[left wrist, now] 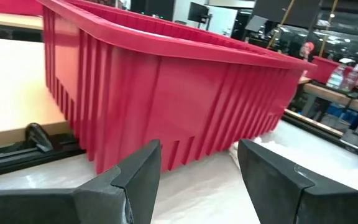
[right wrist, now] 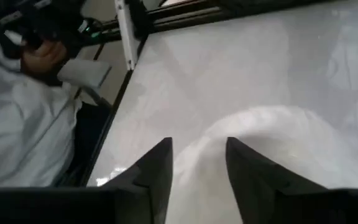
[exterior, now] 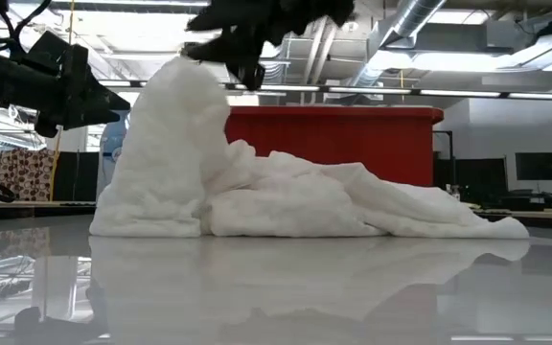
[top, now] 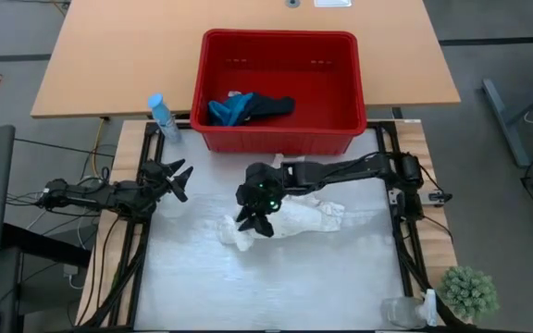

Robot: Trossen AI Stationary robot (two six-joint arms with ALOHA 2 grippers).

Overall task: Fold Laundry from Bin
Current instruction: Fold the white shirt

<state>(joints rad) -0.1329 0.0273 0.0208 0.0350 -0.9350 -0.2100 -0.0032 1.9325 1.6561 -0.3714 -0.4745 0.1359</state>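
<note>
The red bin (top: 280,37) stands at the table's far edge. A dark navy cloth (top: 271,106) and a teal one (top: 228,109) lie on its floor. A large white cloth (top: 303,217) lies heaped on the table's middle. Its left end rises to a peak (exterior: 175,86), and its right end trails flat (exterior: 487,228). My right gripper (top: 255,224) hangs over that peak, slanting down, its fingers apart (right wrist: 197,142) with white cloth beyond them. My left gripper (top: 181,178) waits open at the table's left, facing the bin's wall (left wrist: 166,87). My right gripper is open right at the top of the white cloth's raised left end (exterior: 199,62), coming from above at a slant. I cannot tell whether a finger (exterior: 247,72) touches the cloth.
A blue bottle (top: 160,116) stands left of the bin. A small green plant (top: 470,291) and a clear container (top: 401,310) sit at the near right corner. Beyond the table's edge the right wrist view shows a person in white (right wrist: 17,124). Bare tabletop lies near the front edge (top: 276,287).
</note>
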